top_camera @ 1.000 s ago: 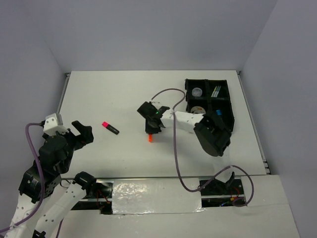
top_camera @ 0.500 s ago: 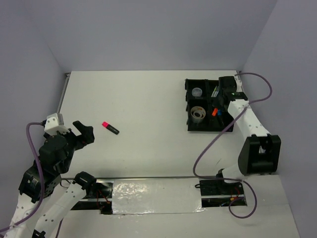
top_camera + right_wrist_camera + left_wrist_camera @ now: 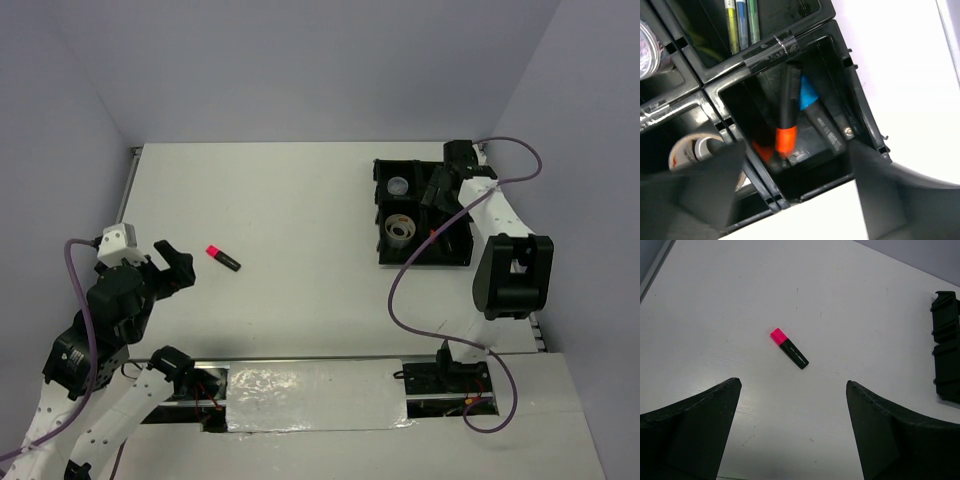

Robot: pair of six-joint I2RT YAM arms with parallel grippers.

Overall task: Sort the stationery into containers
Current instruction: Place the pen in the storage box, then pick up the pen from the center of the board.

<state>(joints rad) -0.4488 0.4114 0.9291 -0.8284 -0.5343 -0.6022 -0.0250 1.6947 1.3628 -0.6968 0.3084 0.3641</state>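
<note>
The orange marker [image 3: 786, 120], carried over mid-table a second ago, now lies in the tray [image 3: 765, 49], beside the blue marker [image 3: 807, 95]. The right gripper [image 3: 797, 147] has released it and seemingly hangs spread wide just above.

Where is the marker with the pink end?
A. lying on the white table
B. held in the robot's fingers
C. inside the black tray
A: the pink-ended marker lies alone on the table, and the open left fingers are not touching it.

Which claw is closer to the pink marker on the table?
Left. The left claw sits close to the pink marker; the right claw hangs over the black tray across the table.
</note>
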